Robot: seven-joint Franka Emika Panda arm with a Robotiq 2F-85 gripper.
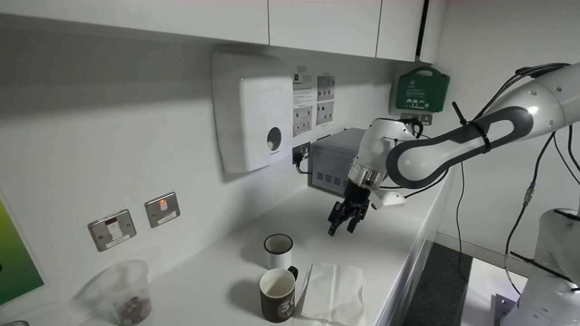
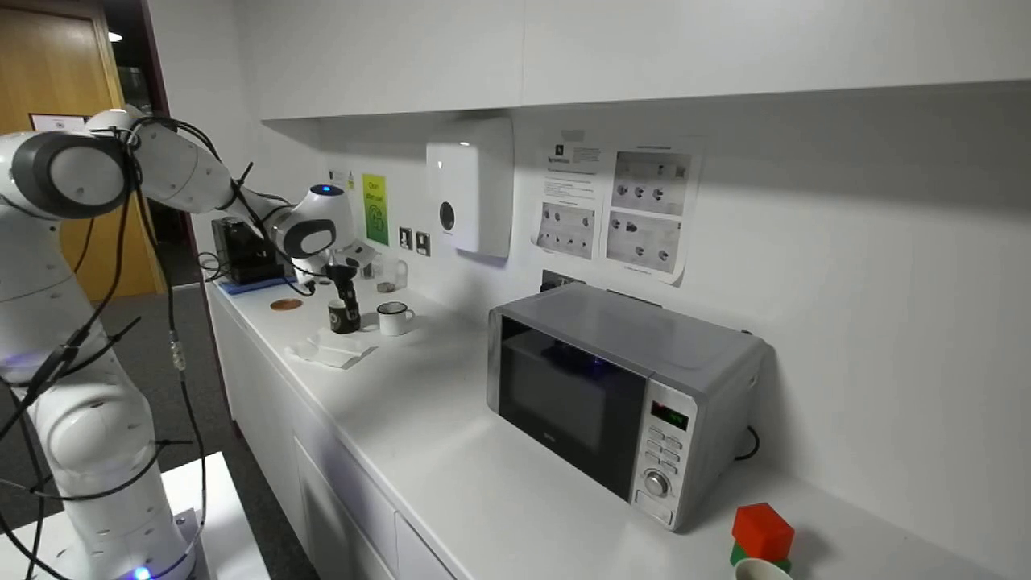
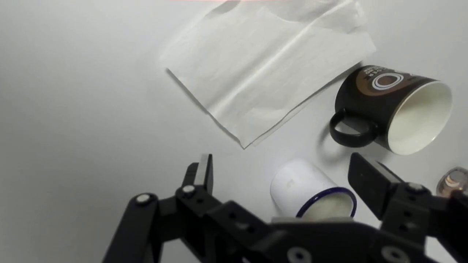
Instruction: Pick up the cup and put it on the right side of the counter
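Tool (image 3: 280,160) is hanging spread, empty; the white cup (image 3: 300,184) is standing near the dark cup (image 3: 382,102), so a low approach would be risking collision.

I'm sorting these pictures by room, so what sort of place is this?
Most likely a workplace kitchenette: a microwave stands on the white counter, with what looks like a wall-mounted paper-towel dispenser and a green first aid kit. The last two suggest workplace over home.
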